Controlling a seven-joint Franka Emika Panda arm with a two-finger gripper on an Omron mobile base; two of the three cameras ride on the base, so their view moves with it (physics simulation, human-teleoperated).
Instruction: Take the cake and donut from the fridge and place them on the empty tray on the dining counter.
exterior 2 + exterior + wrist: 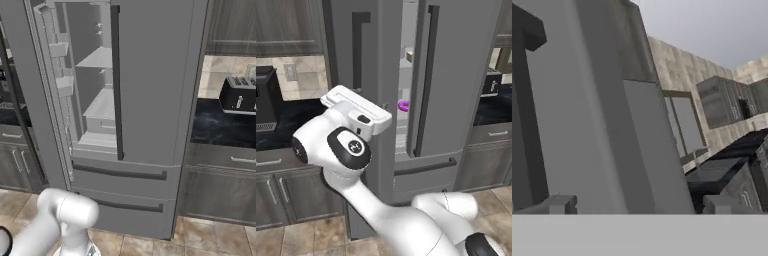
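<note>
Inside the fridge (446,75), the purple-pink donut (403,105) sits below the rainbow-sided cake (409,56); gripper (632,207) jaws spread wide.

Glossy white rounded arm (381,220) with black joint caps, one bearing perhaps a small logo.

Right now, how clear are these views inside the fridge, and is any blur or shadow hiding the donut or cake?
Left base view: soft and low-resolution, but the donut reads clearly as purple in the door gap of the fridge; the cake is a small blurry speck above it. Right base view: evenly lit grey shelves, no glare. Hand view: tilted, blurry, close against the fridge door.
</note>
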